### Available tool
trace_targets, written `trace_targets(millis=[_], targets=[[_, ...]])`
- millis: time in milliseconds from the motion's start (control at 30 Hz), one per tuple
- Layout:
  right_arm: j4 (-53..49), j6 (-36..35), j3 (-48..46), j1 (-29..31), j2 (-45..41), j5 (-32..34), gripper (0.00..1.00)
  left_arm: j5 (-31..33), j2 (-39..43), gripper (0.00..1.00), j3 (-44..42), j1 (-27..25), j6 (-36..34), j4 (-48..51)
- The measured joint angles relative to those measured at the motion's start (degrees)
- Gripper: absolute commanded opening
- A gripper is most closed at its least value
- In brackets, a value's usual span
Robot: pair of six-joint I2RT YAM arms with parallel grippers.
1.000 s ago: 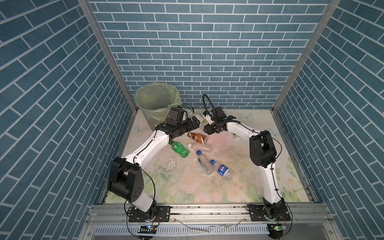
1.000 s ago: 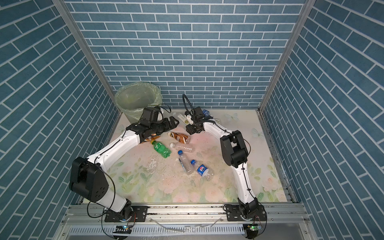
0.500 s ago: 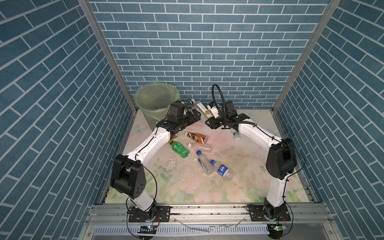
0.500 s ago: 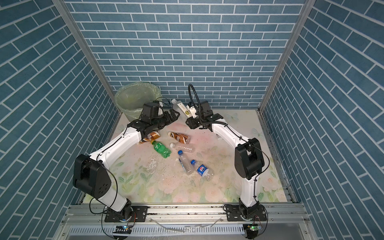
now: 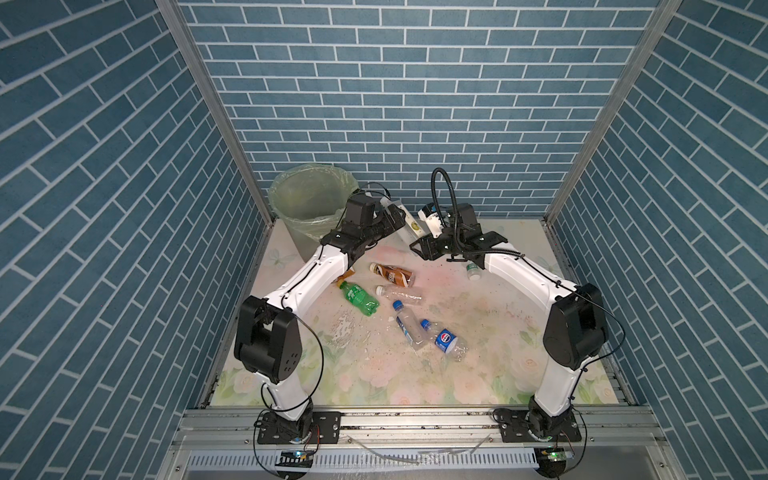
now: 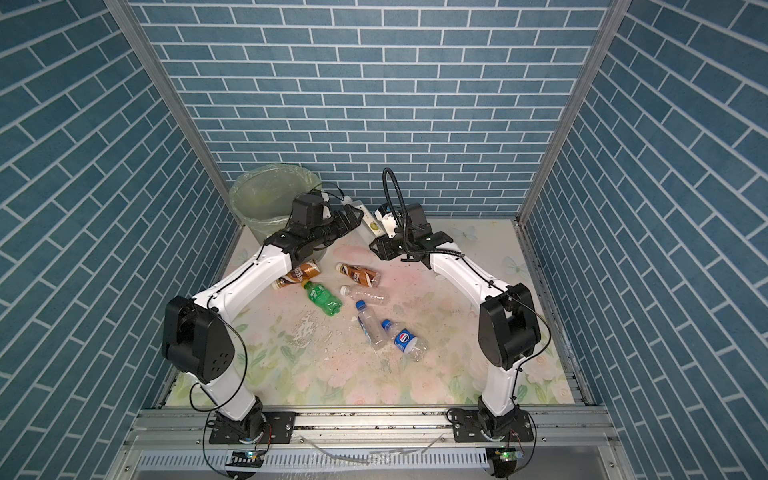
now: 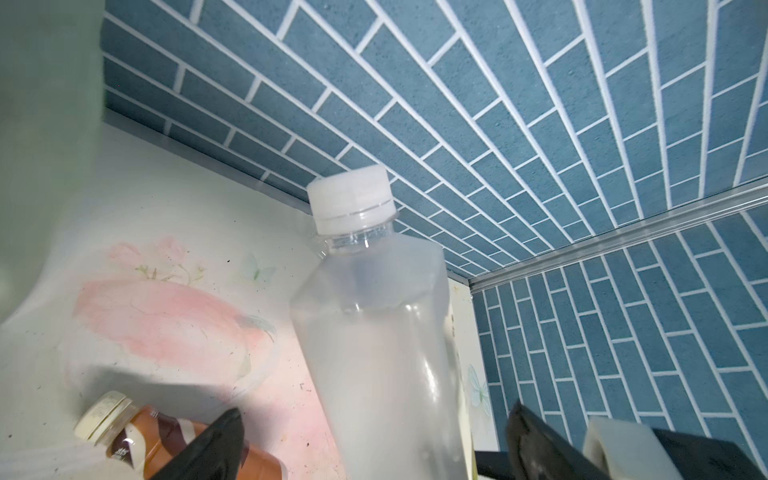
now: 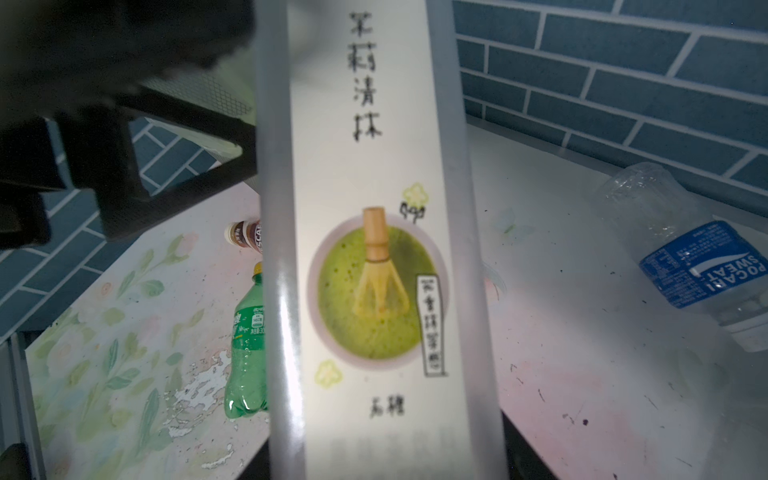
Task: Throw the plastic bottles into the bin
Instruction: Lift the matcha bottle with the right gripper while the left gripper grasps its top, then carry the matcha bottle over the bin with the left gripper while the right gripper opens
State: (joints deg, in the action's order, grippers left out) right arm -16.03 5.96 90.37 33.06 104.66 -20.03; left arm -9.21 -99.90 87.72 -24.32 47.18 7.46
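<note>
Frosted bottle held aloft between both grippers, near the table's back edge.

The frosted bottle [image 5: 409,224], white-capped and bearing a matcha label, is pinched near its base by the right gripper [image 5: 417,243]. Its capped end is flanked, without contact, by the widely spread jaws of the left gripper [image 5: 392,216]. The bin [image 5: 309,227] is placed at the back left corner of the table [image 5: 478,365], close behind the left gripper. A green bottle [image 5: 358,297], a brown-labelled bottle [image 5: 392,274] and two blue-capped bottles [image 5: 409,326] are seen lying mid-table, and a blue-labelled clear bottle [image 8: 702,266] by the back edge.
</note>
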Motion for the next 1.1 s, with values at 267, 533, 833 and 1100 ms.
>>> trace_targets(millis=[267,533,833,1100], targets=[[2.9,2.2,-2.0,0.0,-1.5,-2.1,0.51,1.1,-2.1,0.91,4.0,-0.2,0.3,-0.8],[4.5,3.3,-2.8,0.1,-2.8,-3.2,0.51,1.2,-2.8,0.77,4.2,-0.2,0.6,-2.9],[5.1,5.1,-3.0,0.1,-3.2,-4.1,0.56,0.5,-3.1,0.58,4.2,-0.2,0.9,-4.5],[5.4,5.7,-3.3,0.1,-4.1,-4.0,0.74,0.7,-2.7,0.57,4.8,-0.5,-1.9,-4.2]])
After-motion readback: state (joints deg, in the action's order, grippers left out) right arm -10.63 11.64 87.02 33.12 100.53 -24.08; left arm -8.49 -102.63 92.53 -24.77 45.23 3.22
